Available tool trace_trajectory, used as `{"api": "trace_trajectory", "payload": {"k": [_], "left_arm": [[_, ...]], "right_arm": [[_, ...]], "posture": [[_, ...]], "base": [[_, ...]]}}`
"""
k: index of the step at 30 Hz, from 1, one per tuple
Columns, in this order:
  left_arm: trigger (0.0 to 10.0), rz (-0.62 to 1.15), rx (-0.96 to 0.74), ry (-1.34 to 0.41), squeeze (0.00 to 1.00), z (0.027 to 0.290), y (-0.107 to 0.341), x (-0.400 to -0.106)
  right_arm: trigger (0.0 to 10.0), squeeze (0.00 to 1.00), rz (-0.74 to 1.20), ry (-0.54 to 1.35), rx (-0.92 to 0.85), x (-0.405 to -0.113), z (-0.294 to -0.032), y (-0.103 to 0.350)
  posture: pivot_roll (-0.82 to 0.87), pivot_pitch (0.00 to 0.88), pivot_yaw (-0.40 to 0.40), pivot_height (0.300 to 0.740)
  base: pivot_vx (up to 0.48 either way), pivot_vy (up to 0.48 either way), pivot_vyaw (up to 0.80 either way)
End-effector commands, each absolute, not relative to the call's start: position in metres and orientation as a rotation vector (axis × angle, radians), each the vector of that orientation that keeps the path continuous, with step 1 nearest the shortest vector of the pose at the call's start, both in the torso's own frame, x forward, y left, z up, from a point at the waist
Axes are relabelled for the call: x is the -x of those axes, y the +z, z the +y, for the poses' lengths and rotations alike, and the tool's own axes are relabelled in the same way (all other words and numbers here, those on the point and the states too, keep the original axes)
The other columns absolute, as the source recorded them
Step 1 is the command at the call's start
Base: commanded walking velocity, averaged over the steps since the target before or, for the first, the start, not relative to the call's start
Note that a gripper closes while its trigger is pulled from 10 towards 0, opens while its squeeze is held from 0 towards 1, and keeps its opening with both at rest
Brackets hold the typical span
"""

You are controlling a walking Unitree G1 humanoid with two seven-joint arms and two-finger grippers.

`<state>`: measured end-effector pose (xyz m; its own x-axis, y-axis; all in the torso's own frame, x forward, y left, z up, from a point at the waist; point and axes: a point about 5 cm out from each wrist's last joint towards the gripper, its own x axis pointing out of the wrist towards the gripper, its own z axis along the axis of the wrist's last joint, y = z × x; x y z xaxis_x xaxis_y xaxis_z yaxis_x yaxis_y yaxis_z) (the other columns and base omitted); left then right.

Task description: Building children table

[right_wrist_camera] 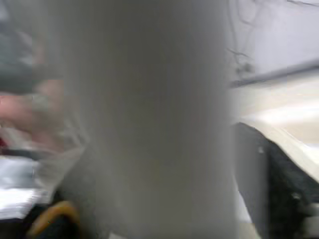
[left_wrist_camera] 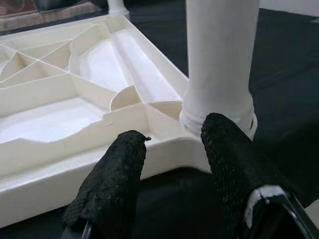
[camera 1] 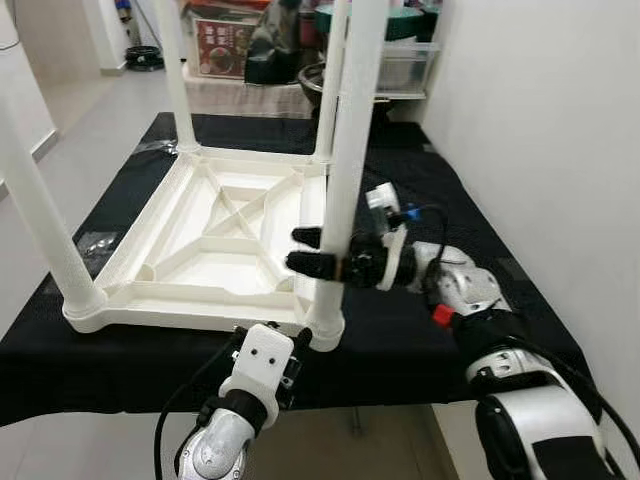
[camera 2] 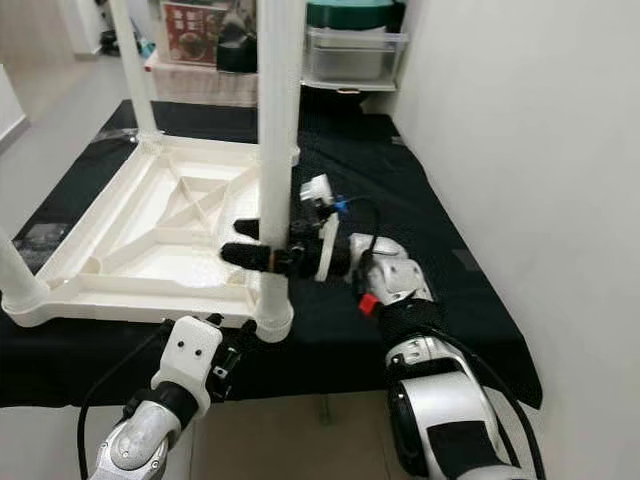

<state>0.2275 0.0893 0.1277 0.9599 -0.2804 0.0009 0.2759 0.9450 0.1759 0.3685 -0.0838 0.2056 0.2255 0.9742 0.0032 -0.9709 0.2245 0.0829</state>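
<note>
Left eye view: right gripper fingers clasp the table leg; left gripper spread beside its base.

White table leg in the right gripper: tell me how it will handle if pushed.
The table leg looks stiff, smooth moulded plastic, so probably light and somewhat slippery. Seated upright in the upturned tabletop, it likely shifts the whole frame rather than bending.

The scene is viewed by the two head cameras from above the near edge of the black-covered desk, facing forward and down; the same upturned white table is shared by both, shifted slightly sideways between them. The near right table leg is seen from very close by the left wrist camera, along the left tool. The right wrist camera is pressed so near that leg that it is blurred.
</note>
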Motion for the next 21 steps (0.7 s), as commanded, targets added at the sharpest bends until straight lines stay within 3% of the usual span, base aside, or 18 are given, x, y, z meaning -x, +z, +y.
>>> {"api": "trace_trajectory", "payload": {"k": [1,3,6,7,8,13,15,17,21], "left_arm": [[10.0,-0.016,-0.176,-0.288,0.00,0.087,0.125,-0.226],[10.0,-0.016,-0.176,-0.287,0.00,0.087,0.125,-0.226],[10.0,-0.015,-0.177,-0.288,0.00,0.087,0.124,-0.226],[10.0,-0.015,-0.177,-0.288,0.00,0.087,0.124,-0.226],[10.0,-0.014,-0.179,-0.289,0.00,0.087,0.124,-0.226],[10.0,-0.013,-0.180,-0.293,0.00,0.087,0.124,-0.226],[10.0,-0.013,-0.184,-0.297,0.00,0.087,0.123,-0.226],[10.0,-0.013,-0.184,-0.297,0.00,0.087,0.123,-0.226],[10.0,-0.013,-0.186,-0.298,0.00,0.087,0.123,-0.226]], "right_arm": [[0.0,0.00,0.076,1.222,0.028,-0.375,-0.076,0.199],[0.0,0.00,0.075,1.135,0.061,-0.380,-0.074,0.197],[0.0,0.00,0.043,0.798,0.024,-0.396,-0.092,0.201],[0.0,0.00,0.043,0.798,0.024,-0.396,-0.092,0.201],[0.0,0.00,0.033,0.551,-0.041,-0.404,-0.112,0.203],[0.0,0.00,0.039,0.301,-0.087,-0.404,-0.130,0.196],[0.0,0.00,0.028,-0.011,-0.158,-0.394,-0.144,0.187],[0.0,0.00,0.028,-0.011,-0.158,-0.394,-0.144,0.187],[0.0,0.00,0.022,-0.205,-0.204,-0.383,-0.150,0.181]], "posture": [[0.10,0.021,-0.114,0.740],[0.10,0.021,-0.114,0.740],[0.09,0.017,-0.107,0.740],[0.09,0.017,-0.107,0.740],[0.09,0.016,-0.102,0.740],[0.08,0.014,-0.096,0.740],[0.08,0.011,-0.092,0.740],[0.08,0.011,-0.092,0.740],[0.08,0.011,-0.088,0.740]], "base": [[0.000,0.000,0.00],[0.000,0.000,0.00],[0.000,0.000,0.00],[0.000,0.000,0.00],[0.000,0.000,0.00],[0.000,0.000,0.00],[0.000,0.000,0.00],[0.000,0.000,0.00],[0.000,0.000,0.00]]}}
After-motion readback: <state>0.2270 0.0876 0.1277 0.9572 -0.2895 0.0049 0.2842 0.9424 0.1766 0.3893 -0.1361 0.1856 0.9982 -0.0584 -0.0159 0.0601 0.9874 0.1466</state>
